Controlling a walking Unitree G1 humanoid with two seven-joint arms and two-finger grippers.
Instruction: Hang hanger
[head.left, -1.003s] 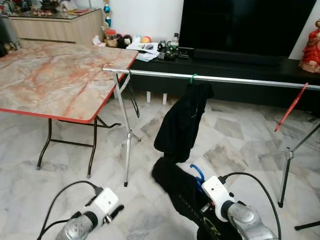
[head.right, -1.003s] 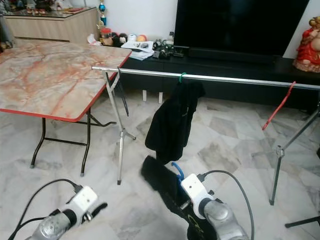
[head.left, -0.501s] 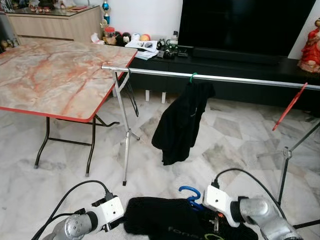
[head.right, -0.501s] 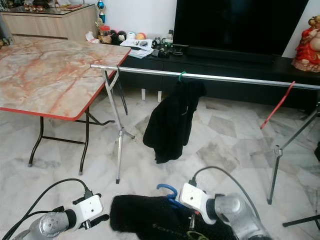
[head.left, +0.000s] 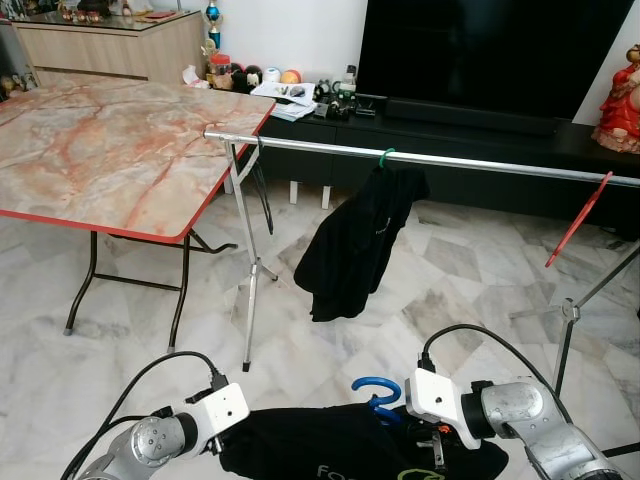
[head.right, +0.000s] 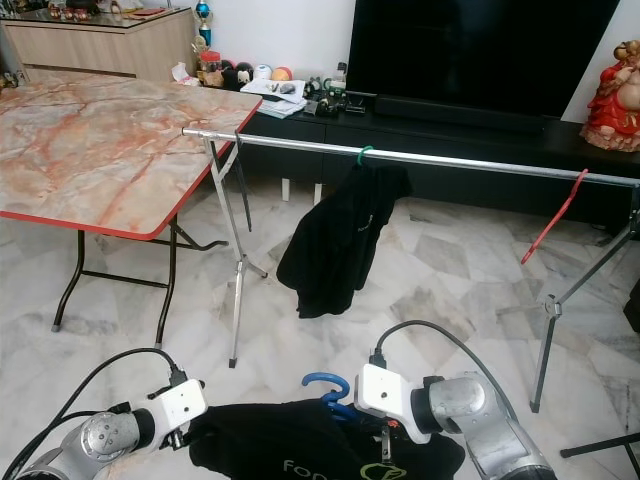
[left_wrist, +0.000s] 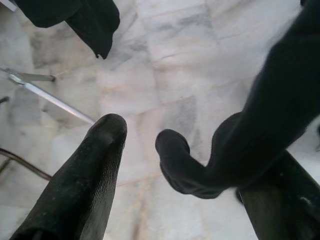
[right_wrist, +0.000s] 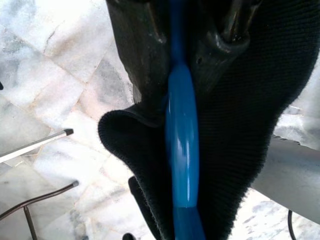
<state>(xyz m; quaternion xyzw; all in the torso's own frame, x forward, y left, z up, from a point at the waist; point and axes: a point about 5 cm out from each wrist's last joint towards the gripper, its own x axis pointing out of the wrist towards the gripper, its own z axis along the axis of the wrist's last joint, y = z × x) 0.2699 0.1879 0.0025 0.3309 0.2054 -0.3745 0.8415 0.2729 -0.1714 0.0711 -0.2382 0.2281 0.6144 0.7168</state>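
A blue hanger carries a black garment that is spread low over the floor between my two arms. My right gripper is shut on the hanger's blue neck, with black cloth bunched around its fingers. My left gripper is at the garment's left end, open; a fold of the cloth lies against one of its fingers. Ahead runs a silver rail on which a green hanger holds another black garment.
A red hanger hangs askew near the rail's right end. A marble-topped folding table stands to the left, touching the rail's end. The rack's legs and a tripod leg stand on the marble floor. A TV is behind.
The garment, which hung down from my right gripper, now lies stretched sideways between both arms. My left gripper has come up to its left end.
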